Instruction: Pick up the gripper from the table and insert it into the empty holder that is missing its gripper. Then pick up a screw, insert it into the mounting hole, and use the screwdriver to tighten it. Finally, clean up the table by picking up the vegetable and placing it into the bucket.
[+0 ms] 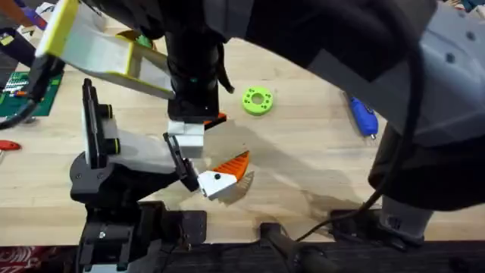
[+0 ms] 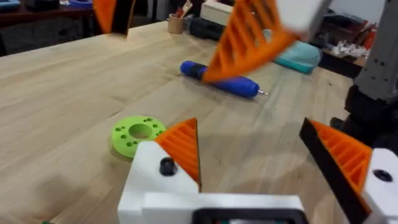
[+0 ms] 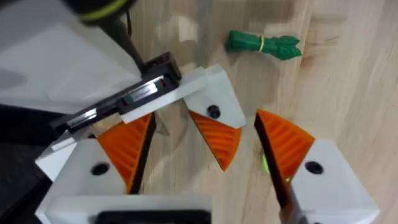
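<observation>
Two orange-padded fingers of the right gripper [image 3: 205, 168] stand spread around the gripper [image 1: 225, 176], which sits at the holder [image 1: 182, 163] tip. The holder is part of the left gripper [image 2: 273, 165], which stands with jaws apart, empty. Farther off lie a green ring [image 1: 258, 99] and the screwdriver [image 1: 363, 116].

— What sort of place is this?
— A robotics workshop. A wooden workbench [image 2: 74, 87] lies under the fingers, with a blue screwdriver [image 2: 219, 79] beyond them.
— Anything else?
— A green circuit board [image 1: 23, 89] with wires sits at the bench edge, and a cluttered table [image 2: 348, 50] stands further back, behind a cup of tools [image 2: 177, 22] on the workbench.
</observation>
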